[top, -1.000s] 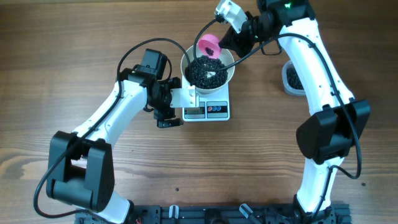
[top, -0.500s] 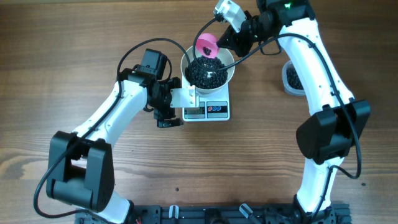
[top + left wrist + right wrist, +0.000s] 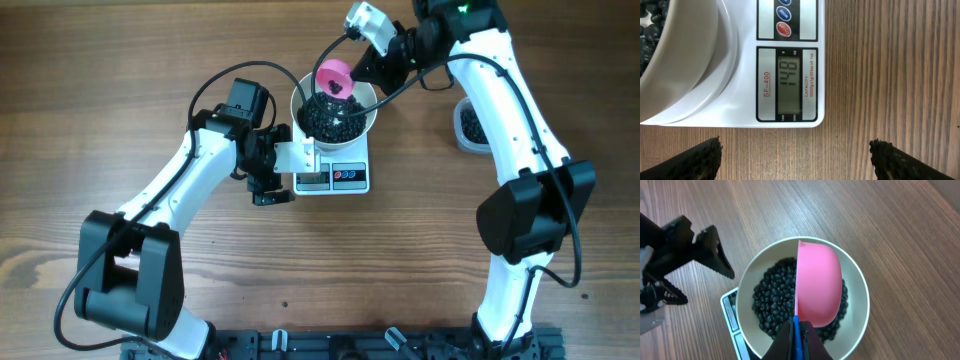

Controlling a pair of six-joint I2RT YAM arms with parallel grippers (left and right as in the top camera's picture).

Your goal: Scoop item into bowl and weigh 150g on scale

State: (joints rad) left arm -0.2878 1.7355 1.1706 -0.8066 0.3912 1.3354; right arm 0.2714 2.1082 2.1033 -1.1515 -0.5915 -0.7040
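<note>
Bowl point(image 3: 685, 50) cut off in left-wrist view; scoop point(image 3: 817, 285) hides some beans point(image 3: 770, 300); tub point(image 3: 459, 127) half behind right arm point(image 3: 505, 100).

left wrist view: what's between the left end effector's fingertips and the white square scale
Only a bare strip of brown wooden table; the open left end effector hangs short of the white square scale, shown in the left wrist view.

Work surface: wooden table point(image 3: 120, 80), mid-brown, grain running left to right, filling the whole overhead view. Near edge: black mounting rail point(image 3: 440, 348) spanning the centre. Lighting: even and diffuse, casting soft shadows.
</note>
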